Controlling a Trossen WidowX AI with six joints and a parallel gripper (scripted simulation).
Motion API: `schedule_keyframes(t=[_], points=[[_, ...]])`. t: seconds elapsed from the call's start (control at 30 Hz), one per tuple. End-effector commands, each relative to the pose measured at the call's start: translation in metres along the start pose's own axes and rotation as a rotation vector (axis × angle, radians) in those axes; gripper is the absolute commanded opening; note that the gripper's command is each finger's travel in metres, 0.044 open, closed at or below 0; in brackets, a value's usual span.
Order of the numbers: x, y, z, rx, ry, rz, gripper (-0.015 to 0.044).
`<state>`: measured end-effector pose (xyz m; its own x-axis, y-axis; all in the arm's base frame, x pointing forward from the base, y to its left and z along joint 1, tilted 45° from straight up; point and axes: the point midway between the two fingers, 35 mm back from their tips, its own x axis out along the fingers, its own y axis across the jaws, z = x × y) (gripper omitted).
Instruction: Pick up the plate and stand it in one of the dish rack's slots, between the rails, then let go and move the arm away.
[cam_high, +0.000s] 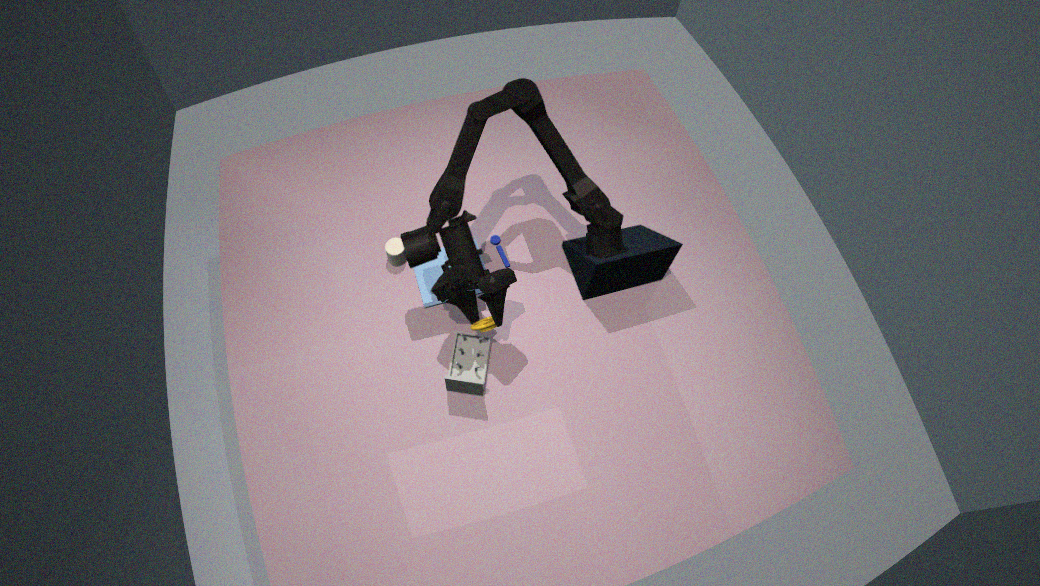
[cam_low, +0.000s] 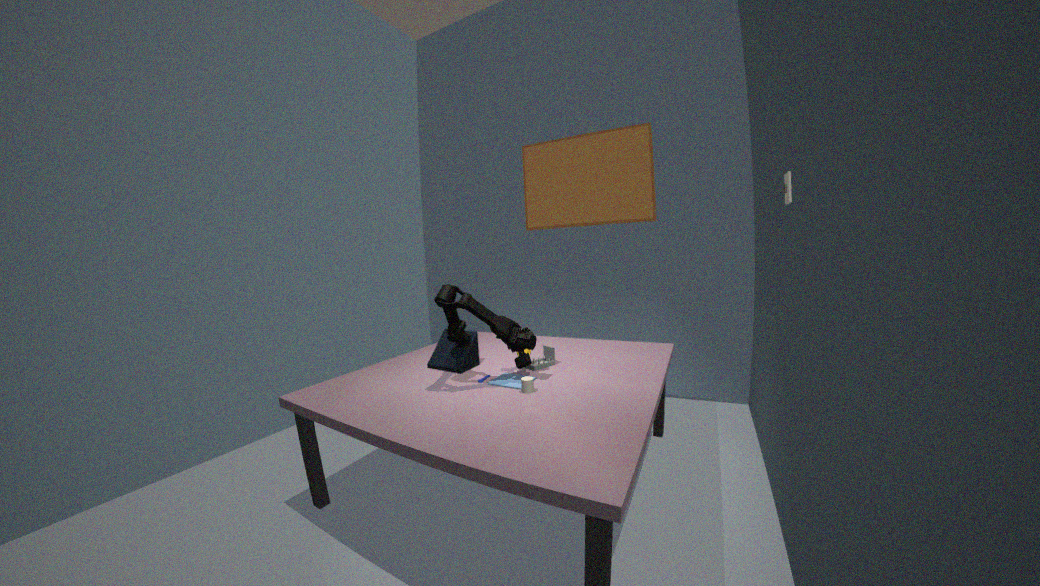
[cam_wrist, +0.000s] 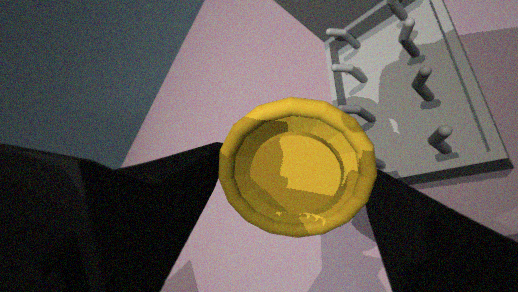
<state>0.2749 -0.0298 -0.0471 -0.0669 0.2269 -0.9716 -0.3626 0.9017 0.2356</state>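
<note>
One yellow plate (cam_wrist: 298, 166) nearest the wrist camera, clamped by its rim between the black fingers of the gripper (cam_high: 480, 311), hollow face toward the lens, off the surface. Just beyond, the grey dish rack (cam_wrist: 425, 95) with two rows of pegs, flat on the pink table (cam_low: 509, 436); from above, the plate hanging at the rack's near end, not yet between the rails. Behind the gripper, a light blue sheet (cam_high: 425, 280), a cream cup (cam_high: 395, 251) just beside it and a blue pen (cam_high: 499, 249) near the arm's dark base (cam_high: 622, 265), all low on the pink top. Farther out, dark table legs, a pale grey floor, blue-grey walls, an orange board (cam_low: 589, 176) on the back wall and a small white switch (cam_low: 787, 187) on the right wall.
</note>
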Motion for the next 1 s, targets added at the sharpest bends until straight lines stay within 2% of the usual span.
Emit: schedule_keyframes(t=[0.0, 0.5, 0.97], points=[[0.001, -0.003, -0.002, -0.078, -0.063, 0.03, 0.0], [-0.002, -0.015, -0.008, -0.396, -0.327, 0.043, 0.0], [-0.012, -0.026, -0.017, -0.7, -0.574, -0.078, 0.0]])
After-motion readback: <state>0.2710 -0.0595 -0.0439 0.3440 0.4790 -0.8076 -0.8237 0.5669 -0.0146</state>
